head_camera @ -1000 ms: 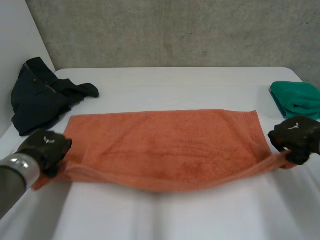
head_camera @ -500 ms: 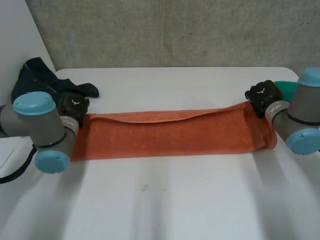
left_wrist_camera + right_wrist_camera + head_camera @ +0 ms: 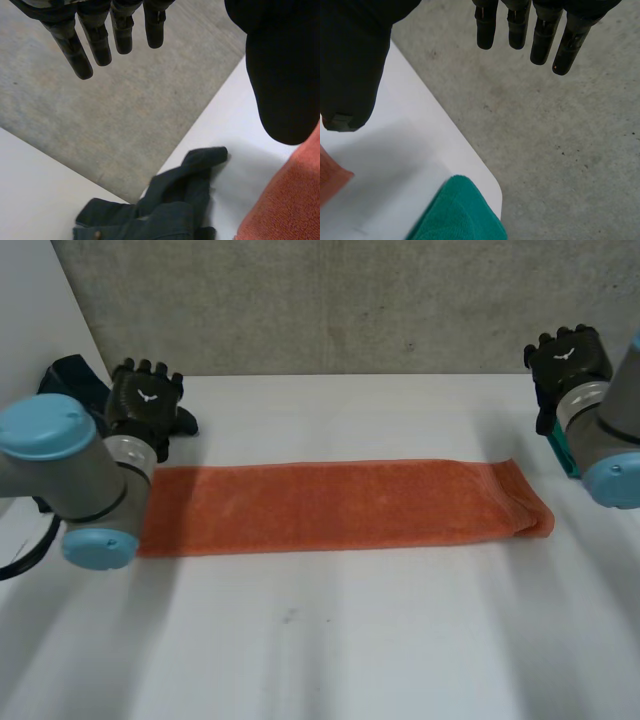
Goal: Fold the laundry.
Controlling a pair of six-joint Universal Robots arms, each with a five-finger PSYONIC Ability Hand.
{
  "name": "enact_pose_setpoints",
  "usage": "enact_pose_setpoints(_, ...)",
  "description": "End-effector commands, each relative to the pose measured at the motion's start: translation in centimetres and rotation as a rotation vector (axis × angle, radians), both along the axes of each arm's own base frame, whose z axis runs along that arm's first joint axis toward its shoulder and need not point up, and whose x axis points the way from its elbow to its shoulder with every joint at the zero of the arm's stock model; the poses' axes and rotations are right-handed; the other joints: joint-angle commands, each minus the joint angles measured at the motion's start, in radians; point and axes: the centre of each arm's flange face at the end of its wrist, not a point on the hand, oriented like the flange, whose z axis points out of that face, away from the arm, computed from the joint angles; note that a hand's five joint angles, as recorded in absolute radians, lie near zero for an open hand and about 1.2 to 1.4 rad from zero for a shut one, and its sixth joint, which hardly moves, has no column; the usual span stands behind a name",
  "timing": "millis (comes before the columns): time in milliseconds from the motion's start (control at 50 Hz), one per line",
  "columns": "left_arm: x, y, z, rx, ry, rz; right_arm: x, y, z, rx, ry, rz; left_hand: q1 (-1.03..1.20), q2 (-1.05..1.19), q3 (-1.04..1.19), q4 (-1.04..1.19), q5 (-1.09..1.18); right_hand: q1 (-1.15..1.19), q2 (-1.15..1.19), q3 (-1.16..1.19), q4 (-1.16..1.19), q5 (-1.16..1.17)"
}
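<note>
Open-fingered and empty: left hand (image 3: 145, 398), right hand (image 3: 567, 355), beyond ends of orange towel (image 3: 340, 505), seemingly doubled lengthwise, flat on tabletop (image 3: 350, 640).

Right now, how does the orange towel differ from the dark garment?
The orange towel lies flat, folded into a long strip; the dark garment sits crumpled. The towel spans the middle of the white table; the garment is at its far left corner. Both rest on it, unheld.

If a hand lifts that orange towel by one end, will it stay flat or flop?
Probably flop: the orange towel lies folded in a long soft strip. Its looped pile likely grips rather than slips.
</note>
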Motion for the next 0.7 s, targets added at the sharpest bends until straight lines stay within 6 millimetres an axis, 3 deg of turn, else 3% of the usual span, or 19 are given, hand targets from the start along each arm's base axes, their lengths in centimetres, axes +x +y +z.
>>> enact_pose_setpoints(20, 1.5, 3.5, 2.0, 0.02, 0.059, -0.009, -1.0, 4.7, 0.0, 0.122, -0.045, 0.047, -0.017, -0.031, -0.04, -0.031, -0.048, -0.031, -0.052, -0.045, -0.065, -0.064)
enact_pose_setpoints(220, 4.5, 4.5, -1.7, 0.162, 0.051, -0.01, -2.9, 8.4, -4.9, 0.31, -0.052, 0.091, -0.017, -0.031, -0.04, -0.031, -0.048, -0.031, -0.052, -0.045, -0.065, -0.064)
enact_pose_setpoints(380, 4.6, 5.5, -3.1, 0.21, 0.043, -0.011, -4.4, 7.6, -7.4, 0.319, -0.062, 0.065, -0.017, -0.031, -0.04, -0.031, -0.048, 0.181, 0.161, 0.168, 0.148, 0.148)
enact_pose_setpoints(580, 4.1, 6.5, -3.9, 0.243, 0.035, -0.029, -4.3, 5.6, -10.9, 0.333, -0.055, 0.062, -0.017, -0.031, -0.04, -0.031, -0.048, 0.305, 0.284, 0.292, 0.271, 0.272)
enact_pose_setpoints(640, 4.1, 6.7, -4.1, 0.249, 0.034, -0.032, -4.6, 4.9, -11.8, 0.346, -0.059, 0.054, -0.017, -0.031, -0.04, -0.031, -0.048, 0.46, 0.439, 0.446, 0.426, 0.427)
enact_pose_setpoints(680, 4.1, 6.8, -4.1, 0.25, 0.033, -0.032, -4.7, 4.5, -11.9, 0.343, -0.065, 0.05, -0.017, -0.031, -0.04, -0.031, -0.048, 1.033, 1.013, 1.02, 1.0, 1.0)
enact_pose_setpoints(700, 4.1, 6.8, -4.1, 0.252, 0.033, -0.032, -4.9, 4.4, -11.8, 0.339, -0.065, 0.044, -0.017, -0.031, -0.04, -0.031, -0.048, 1.189, 1.169, 1.176, 1.155, 1.156)
